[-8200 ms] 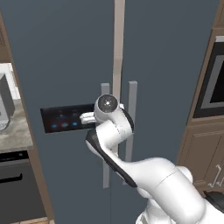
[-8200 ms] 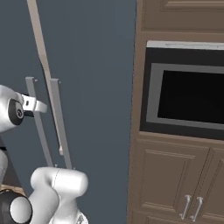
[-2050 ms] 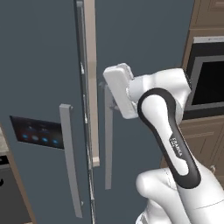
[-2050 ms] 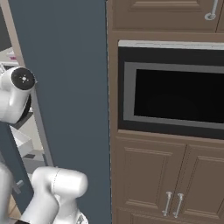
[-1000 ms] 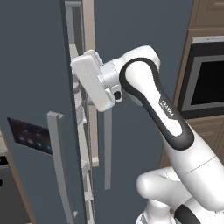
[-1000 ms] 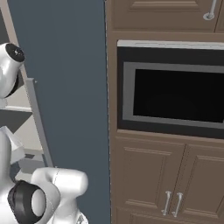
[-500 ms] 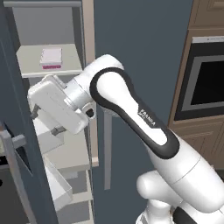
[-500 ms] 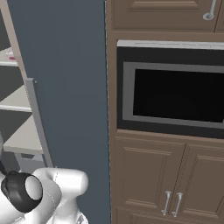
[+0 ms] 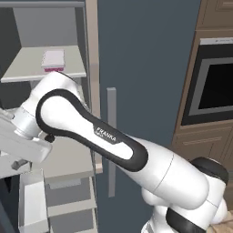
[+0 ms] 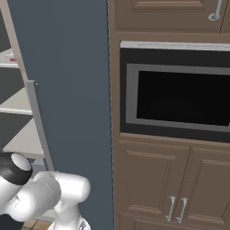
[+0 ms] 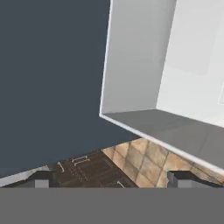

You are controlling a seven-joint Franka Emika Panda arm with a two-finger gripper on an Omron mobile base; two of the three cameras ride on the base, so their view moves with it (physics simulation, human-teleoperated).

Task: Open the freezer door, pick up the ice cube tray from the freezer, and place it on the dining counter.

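Tool (image 11: pixel 112 178) low, well below ice cube tray (image 9: pixel 53 59)

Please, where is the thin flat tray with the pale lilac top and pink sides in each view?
Left base view: ice cube tray on the upper freezer shelf, upper left.
Right base view: pale-pink sliver at the left edge, apparently it.
Hand view: faces a slate-blue panel and a white bin.
Shared landmark: grey vertical handle.

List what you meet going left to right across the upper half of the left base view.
Open freezer interior, ice cube tray on its upper shelf → tan divider strip → plain slate-blue door with its grey handle → brown cabinet → built-in oven.
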